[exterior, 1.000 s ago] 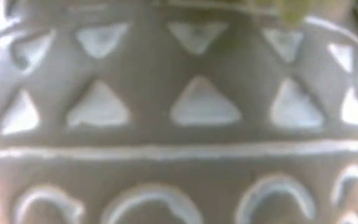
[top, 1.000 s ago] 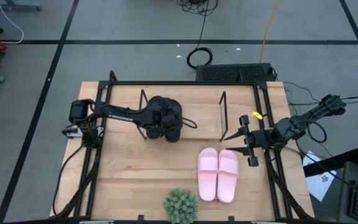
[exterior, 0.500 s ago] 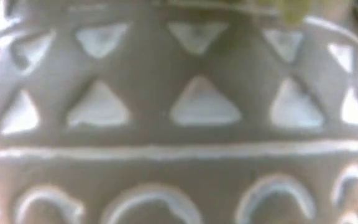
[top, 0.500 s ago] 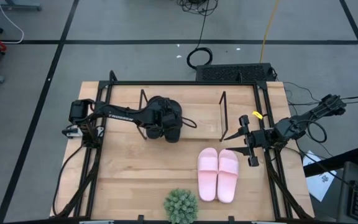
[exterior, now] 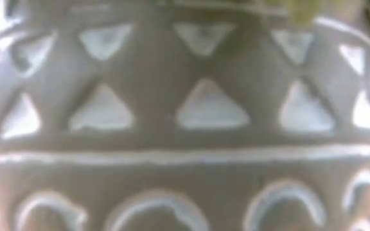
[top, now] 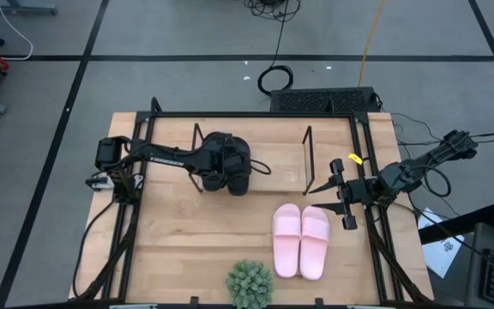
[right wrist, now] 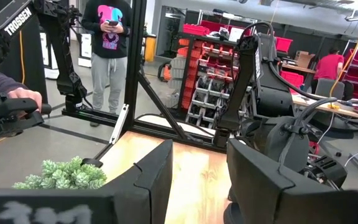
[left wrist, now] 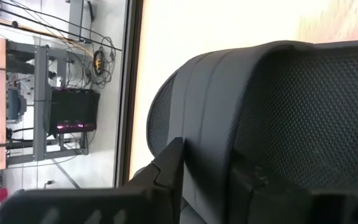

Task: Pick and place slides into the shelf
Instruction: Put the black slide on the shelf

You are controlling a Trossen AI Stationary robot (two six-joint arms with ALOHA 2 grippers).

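Left gripper (top: 230, 172): reaching over the left part of the shelf (top: 251, 160), its fingers (left wrist: 166, 177) lying against the strap of a black slide (left wrist: 278, 118); how firmly it is gripping cannot be told. The black slides (top: 238, 180) are sitting at the shelf's left end.

Right gripper (top: 337, 184): hanging at the table's right rail, fingers (right wrist: 151, 180) standing parted with nothing between them.

Pink slides (top: 300, 240): lying side by side on the wooden table (top: 178, 240), in front of the shelf's right end, apart from it.

Potted plant (top: 250, 285): standing at the table's front edge; its patterned pot (exterior: 185, 115) is filling the low view.

Room: grey floor with black lines, cables (top: 277, 79) behind the table; in the right wrist view, a person (right wrist: 110, 50) is standing beside red storage racks (right wrist: 210, 68).
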